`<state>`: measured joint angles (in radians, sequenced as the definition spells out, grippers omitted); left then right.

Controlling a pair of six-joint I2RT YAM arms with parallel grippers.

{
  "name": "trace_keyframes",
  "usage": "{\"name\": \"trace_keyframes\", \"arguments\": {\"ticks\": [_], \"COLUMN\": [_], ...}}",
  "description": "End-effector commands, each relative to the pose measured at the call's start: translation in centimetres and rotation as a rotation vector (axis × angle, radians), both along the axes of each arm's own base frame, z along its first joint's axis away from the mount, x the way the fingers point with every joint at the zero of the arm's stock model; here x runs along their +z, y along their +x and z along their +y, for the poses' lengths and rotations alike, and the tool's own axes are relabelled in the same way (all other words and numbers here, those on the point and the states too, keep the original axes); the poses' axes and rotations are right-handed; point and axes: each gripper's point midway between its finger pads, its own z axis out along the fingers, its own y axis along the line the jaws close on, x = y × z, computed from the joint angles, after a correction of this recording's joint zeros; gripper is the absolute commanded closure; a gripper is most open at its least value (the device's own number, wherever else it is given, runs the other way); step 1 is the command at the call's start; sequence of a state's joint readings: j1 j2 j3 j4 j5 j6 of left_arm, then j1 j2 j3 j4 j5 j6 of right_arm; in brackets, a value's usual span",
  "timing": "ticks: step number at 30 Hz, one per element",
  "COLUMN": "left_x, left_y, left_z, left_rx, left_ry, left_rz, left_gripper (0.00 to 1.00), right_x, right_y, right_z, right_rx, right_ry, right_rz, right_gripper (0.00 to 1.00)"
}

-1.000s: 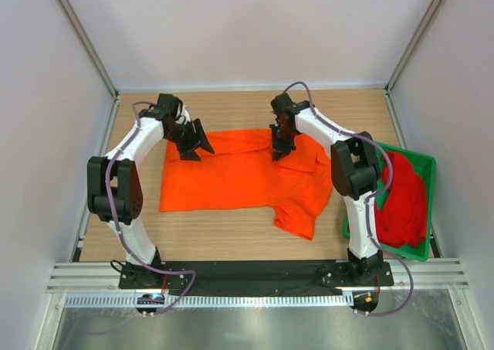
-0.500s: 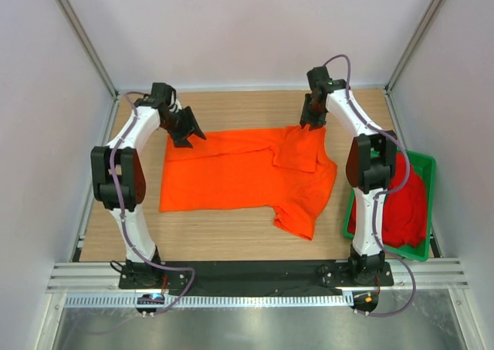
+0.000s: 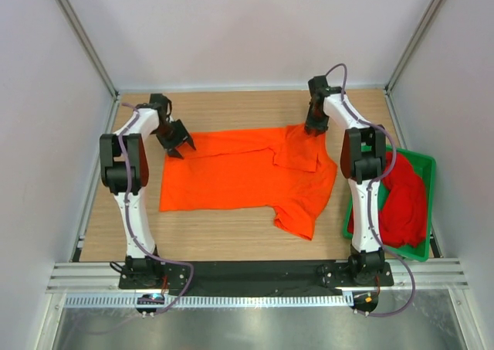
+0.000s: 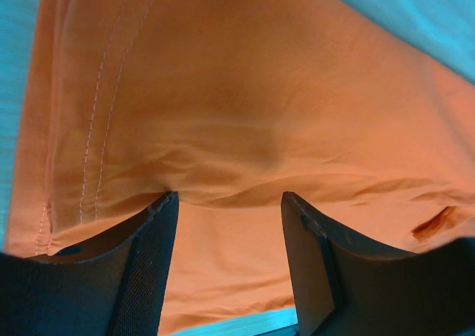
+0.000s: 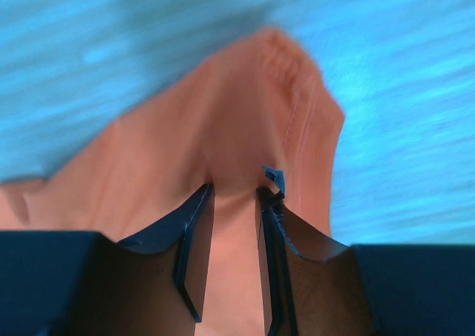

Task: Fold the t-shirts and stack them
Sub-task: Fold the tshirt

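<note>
The orange t-shirt (image 3: 239, 176) lies flat near the far edge of the desk (image 3: 231, 107). The right gripper (image 3: 312, 126) is at its far-right corner, jaws part open and not yet gripping, likely for folding; the left gripper (image 3: 176, 140) straddles the far-left hem, jaws spread (not yet gripping).

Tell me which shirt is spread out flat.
The orange shirt lies spread on the table; the red shirt is bunched up in the tray.
</note>
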<state>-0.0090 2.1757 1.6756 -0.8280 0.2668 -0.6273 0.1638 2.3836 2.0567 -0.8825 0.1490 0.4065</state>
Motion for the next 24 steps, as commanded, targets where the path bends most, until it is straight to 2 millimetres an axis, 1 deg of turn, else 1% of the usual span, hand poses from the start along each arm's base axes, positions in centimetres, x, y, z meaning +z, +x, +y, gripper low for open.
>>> {"name": "trace_keyframes", "arguments": {"ticks": [1,2,3,4,5,6,7,8,9,10,13,14,15,17,18,19,20,21,22,23,24], "left_x": [-1.7,-1.8,-2.1,-2.0,-2.5,-2.6,-1.7,-1.8,-1.2,-0.4,2.0,2.4,4.1,5.2,7.3,8.3,8.5,9.3,11.5,12.0,12.0], "left_y": [2.1,2.4,2.9,3.4,3.8,4.1,5.2,5.5,5.9,6.5,7.1,6.8,6.8,6.0,5.8,5.4,4.6,4.3,3.8,3.2,2.2], "left_z": [2.4,2.5,2.9,3.1,3.5,3.7,3.9,3.9,3.8,3.6,2.9,2.6,2.4,2.1,1.8,1.6,1.4,1.3,1.1,0.8,0.5], "left_rx": [0.065,0.085,0.099,0.108,0.119,0.123,0.121,0.119,0.11,0.104,0.098,0.097,0.092,0.1,0.095,0.092,0.09,0.088,0.08,0.076,0.075], "left_ry": [0.019,0.005,0.0,-0.008,-0.019,-0.019,-0.02,-0.031,-0.043,-0.052,-0.082,-0.086,-0.089,-0.097,-0.101,-0.102,-0.101,-0.101,-0.102,-0.107,-0.11], "left_rz": [-0.006,-0.007,-0.015,-0.024,-0.019,-0.019,-0.052,-0.054,-0.068,-0.091,-0.149,-0.153,-0.184,-0.189,-0.231,-0.247,-0.242,-0.259,-0.304,-0.311,-0.307], "left_gripper": [0.41,0.4,0.4,0.4,0.4,0.4,0.4,0.4,0.4,0.4,0.37,0.36,0.35,0.33,0.31,0.3,0.29,0.28,0.28,0.28,0.28], "right_x": [0.3,0.2,1.0,0.3,0.1,1.4,1.4,1.1,2.0,2.4,4.6,6.2,7.3,9.4,11.7,13.2,13.8,16.5,17.3,17.1,18.0], "right_y": [3.2,3.7,4.8,5.3,5.5,6.6,6.8,6.8,7.4,7.5,7.7,7.6,7.6,7.0,6.6,6.2,5.2,4.3,3.5,2.2,1.2], "right_z": [-1.9,-2.1,-1.9,-1.9,-1.9,-1.7,-1.7,-1.5,-1.3,-1.1,-1.1,-0.9,-0.8,-0.7,-0.6,-0.4,-0.4,-0.3,0.3,0.4,0.9], "right_rx": [-0.06,-0.049,-0.039,-0.032,-0.019,-0.019,-0.016,-0.009,-0.005,-0.002,-0.002,0.001,0.005,0.009,0.013,0.025,0.034,0.043,0.069,0.08,0.096], "right_ry": [-0.034,-0.038,-0.037,-0.038,-0.039,-0.034,-0.032,-0.031,-0.02,-0.013,-0.001,0.006,0.013,0.023,0.026,0.025,0.015,0.013,0.014,0.008,0.006], "right_rz": [-0.089,-0.094,-0.127,-0.124,-0.117,-0.156,-0.157,-0.146,-0.168,-0.176,-0.211,-0.233,-0.249,-0.267,-0.298,-0.315,-0.3,-0.336,-0.338,-0.306,-0.307], "right_gripper": [0.64,0.64,0.64,0.63,0.63,0.63,0.64,0.63,0.63,0.63,0.63,0.63,0.62,0.59,0.55,0.54,0.53,0.53,0.53,0.52,0.25]}}
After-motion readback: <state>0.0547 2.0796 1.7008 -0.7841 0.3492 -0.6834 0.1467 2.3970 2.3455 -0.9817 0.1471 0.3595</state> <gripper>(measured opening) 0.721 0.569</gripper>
